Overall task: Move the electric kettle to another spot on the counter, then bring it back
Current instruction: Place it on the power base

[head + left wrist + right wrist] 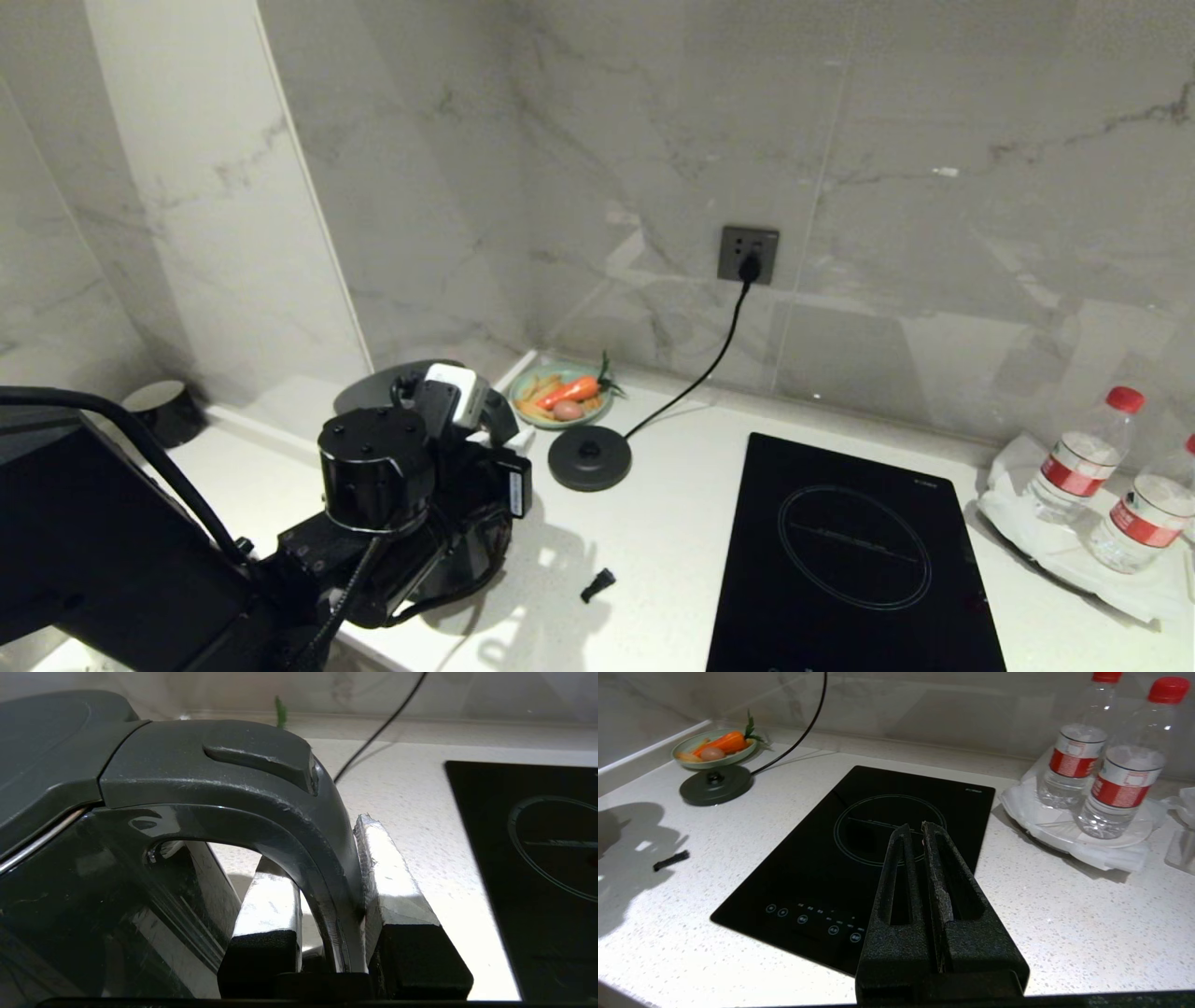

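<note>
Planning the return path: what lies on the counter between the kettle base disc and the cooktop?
Only bare counter between the base disc and the cooktop, plus the disc's cord running back toward the wall, as the right wrist view shows.

Bright overhead light throws soft shadows on the counter [672, 523] and glare on the wall tiles [840, 140].

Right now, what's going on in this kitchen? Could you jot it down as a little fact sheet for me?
kettle: the electric kettle is off its base, held by its handle
left gripper: shut on the kettle's handle, one finger on each side
right gripper: shut, holding nothing, above the cooktop
kettle base: bare on the counter, cord plugged into the wall socket
nearby: plate of vegetables behind the base; two water bottles at the right
</note>
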